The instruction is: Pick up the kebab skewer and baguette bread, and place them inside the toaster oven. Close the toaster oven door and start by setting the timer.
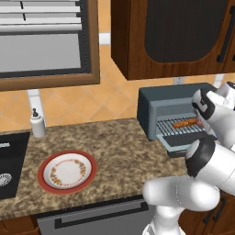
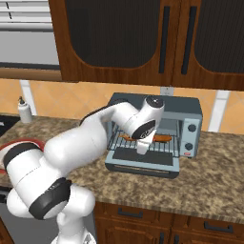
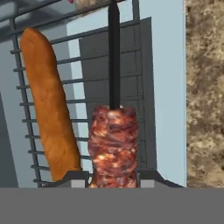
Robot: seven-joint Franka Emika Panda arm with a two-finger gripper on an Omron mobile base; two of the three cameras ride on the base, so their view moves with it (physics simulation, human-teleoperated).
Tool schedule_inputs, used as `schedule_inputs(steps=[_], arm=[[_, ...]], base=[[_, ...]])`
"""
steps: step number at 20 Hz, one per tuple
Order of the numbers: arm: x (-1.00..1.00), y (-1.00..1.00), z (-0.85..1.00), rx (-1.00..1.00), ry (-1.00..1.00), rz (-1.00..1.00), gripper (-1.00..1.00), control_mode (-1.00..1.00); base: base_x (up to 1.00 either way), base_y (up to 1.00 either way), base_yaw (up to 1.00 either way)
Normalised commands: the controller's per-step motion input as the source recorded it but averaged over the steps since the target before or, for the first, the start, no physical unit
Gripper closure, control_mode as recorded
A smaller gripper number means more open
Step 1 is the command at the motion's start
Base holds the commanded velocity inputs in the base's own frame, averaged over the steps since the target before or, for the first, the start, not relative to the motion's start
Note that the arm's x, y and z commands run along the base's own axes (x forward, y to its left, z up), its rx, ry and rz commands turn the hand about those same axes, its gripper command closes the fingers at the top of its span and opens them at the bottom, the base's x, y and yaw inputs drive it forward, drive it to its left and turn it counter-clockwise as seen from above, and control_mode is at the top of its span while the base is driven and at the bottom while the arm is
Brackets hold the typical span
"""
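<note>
Your fingers [image 3: 83, 178] are clamped on the meaty end of the kebab skewer [image 3: 113, 144], holding it just over the wire rack [image 3: 87, 109] inside the toaster oven [image 2: 157, 133], beside the baguette bread [image 3: 49, 105] already lying there. The skewer looks light, with a thin stiff stick and soft chunks, so grip the chunks gently. The door [image 2: 143, 162] hangs open over the tabletop [image 1: 114, 147].

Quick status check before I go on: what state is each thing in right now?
toaster oven door: dropped open.
baguette bread: lying on the oven rack.
kebab skewer: held between the tool's tips, over the rack.
tool: shut on the skewer.
plate: on the counter, nothing on it.
</note>
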Motion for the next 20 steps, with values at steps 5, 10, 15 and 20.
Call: schedule_inputs(steps=[5, 10, 15, 20], arm=[[0.31, -0.04, -0.56, -0.12, 0.04, 0.0, 1.0, -1.0], [0.17, -0.09, -0.43, -0.11, 0.0, 0.0, 1.0, -1.0], [0.25, -0.05, -0.21, -0.02, 0.03, -0.01, 1.0, -1.0], [0.06, -0.09, -0.12, 0.0, 0.04, 0.0, 1.0, -1.0]], base=[[0.0, 0.0, 0.0], [0.0, 0.0, 0.0], [0.0, 0.0, 0.0], [0.0, 0.0, 0.0]])
